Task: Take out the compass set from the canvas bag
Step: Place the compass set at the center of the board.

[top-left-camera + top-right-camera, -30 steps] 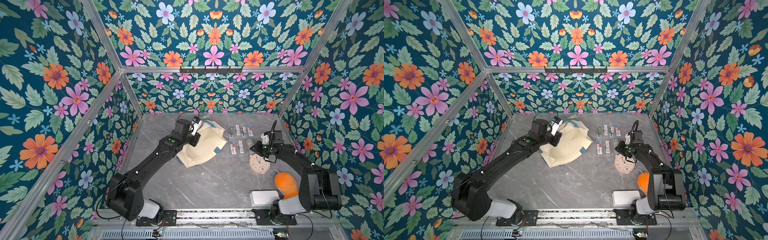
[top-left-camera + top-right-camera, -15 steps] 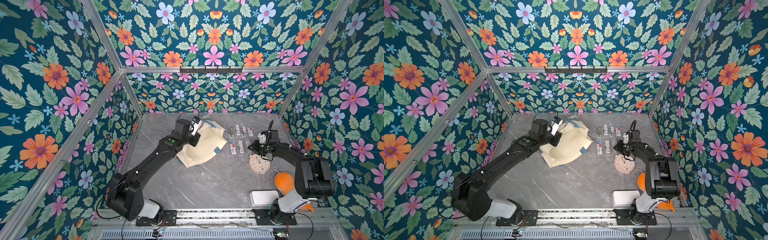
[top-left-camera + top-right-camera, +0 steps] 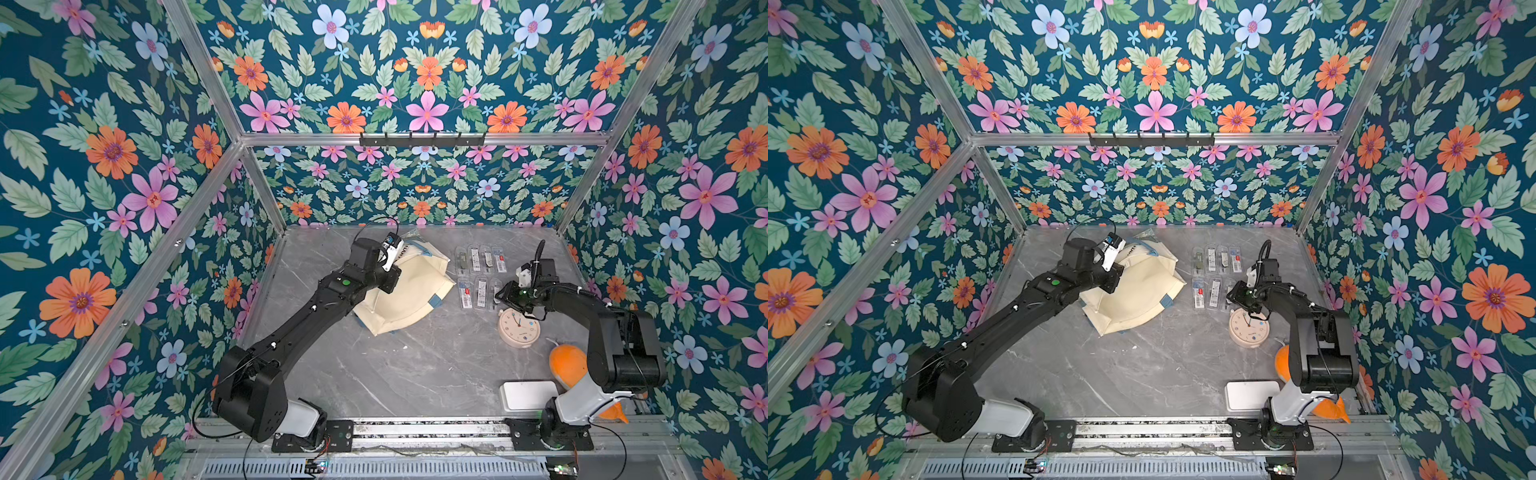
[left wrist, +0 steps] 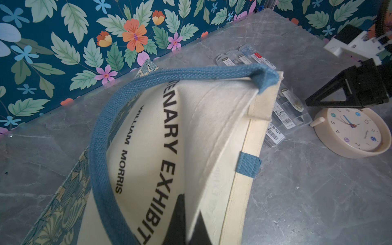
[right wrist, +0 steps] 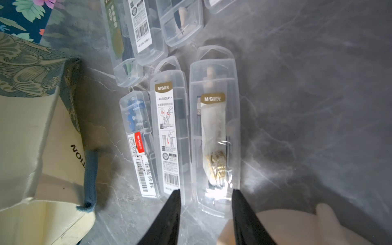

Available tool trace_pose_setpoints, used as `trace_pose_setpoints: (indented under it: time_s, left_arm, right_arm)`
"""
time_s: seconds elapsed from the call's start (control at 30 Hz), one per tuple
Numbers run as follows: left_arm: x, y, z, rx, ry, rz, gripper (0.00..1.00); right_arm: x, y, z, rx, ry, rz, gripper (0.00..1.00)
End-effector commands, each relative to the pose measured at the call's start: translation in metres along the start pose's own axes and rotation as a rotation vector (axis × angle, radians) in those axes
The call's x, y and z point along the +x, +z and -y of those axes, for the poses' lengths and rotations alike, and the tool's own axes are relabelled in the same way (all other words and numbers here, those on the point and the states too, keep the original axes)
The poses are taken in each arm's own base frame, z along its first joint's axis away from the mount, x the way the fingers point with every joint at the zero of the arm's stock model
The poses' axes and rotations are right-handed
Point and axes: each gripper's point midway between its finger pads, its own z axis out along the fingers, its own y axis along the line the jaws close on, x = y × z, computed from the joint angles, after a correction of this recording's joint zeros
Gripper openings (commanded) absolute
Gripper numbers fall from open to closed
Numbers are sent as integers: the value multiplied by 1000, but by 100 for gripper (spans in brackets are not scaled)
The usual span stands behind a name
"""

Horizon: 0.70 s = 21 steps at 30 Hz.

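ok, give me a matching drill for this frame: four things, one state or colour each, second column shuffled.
Things:
1 canvas bag
2 alarm clock
3 left gripper
4 right gripper

States:
a lying face up
b jaws apart over a clear case
c cream with blue handles
d pinched shut on cream canvas

Pairs: 1-c, 2-a, 3-d, 4-b.

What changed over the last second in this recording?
The right gripper spread its fingers, letting go of the clear compass case, which lies in the near row on the table, and edged slightly toward the canvas bag. Unchanged: the left gripper, still shut on the bag's rim, the alarm clock and the other cases.
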Motion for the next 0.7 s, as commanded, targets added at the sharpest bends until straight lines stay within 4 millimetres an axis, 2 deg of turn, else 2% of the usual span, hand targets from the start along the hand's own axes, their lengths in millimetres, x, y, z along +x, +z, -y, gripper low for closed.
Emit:
trace_pose_setpoints:
  time_s: [0.0, 0.03, 0.07, 0.3, 0.67]
  left_arm:
    - [-6, -3, 2, 10, 0, 27, 0]
    - [-7, -3, 2, 10, 1, 28, 0]
    - [-7, -3, 2, 12, 1, 28, 0]
    - [-7, -3, 2, 12, 2, 30, 0]
    - [-6, -2, 2, 14, 1, 25, 0]
  right_arm:
    - [-2, -2, 5, 39, -14, 4, 42]
    - [-4, -2, 5, 42, -17, 8, 43]
    - [-1, 5, 10, 55, -9, -16, 44]
    - [-11, 17, 10, 52, -8, -18, 48]
    - [-23, 34, 4, 20, 8, -45, 49]
